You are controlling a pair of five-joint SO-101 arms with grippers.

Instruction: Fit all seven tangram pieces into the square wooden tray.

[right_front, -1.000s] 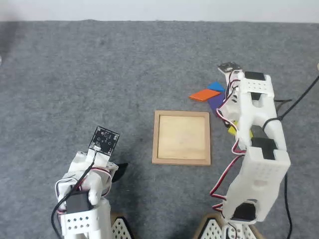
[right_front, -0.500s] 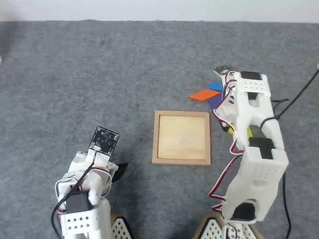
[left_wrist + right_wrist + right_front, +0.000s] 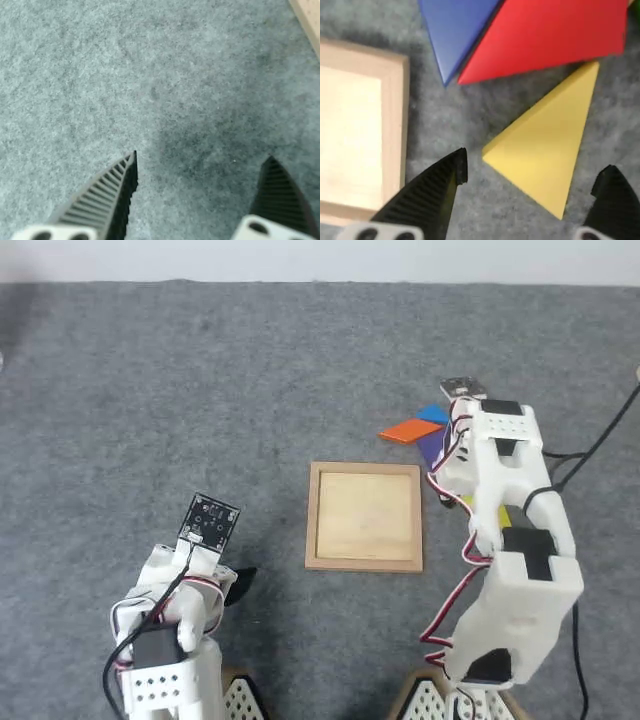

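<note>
The square wooden tray (image 3: 365,515) lies empty in the middle of the grey mat. Right of it lie the tangram pieces: an orange one (image 3: 410,429), a light blue one (image 3: 433,414) and a dark blue one (image 3: 433,445), partly under my right arm (image 3: 500,450). In the right wrist view my right gripper (image 3: 530,195) is open, its fingers on either side of a yellow triangle (image 3: 545,150). A red triangle (image 3: 545,35) and a blue triangle (image 3: 457,25) lie just beyond, with the tray's corner (image 3: 395,100) beside them. My left gripper (image 3: 200,190) is open over bare mat.
The left arm (image 3: 175,620) sits folded at the front left, well away from the tray, whose edge (image 3: 307,15) shows in the left wrist view. Grey mat spreads across the back and left. Cables (image 3: 590,450) trail by the right arm.
The right arm's wrist has swung slightly left and then back, ending a little nearer the front over the pieces. The left arm has not moved.
</note>
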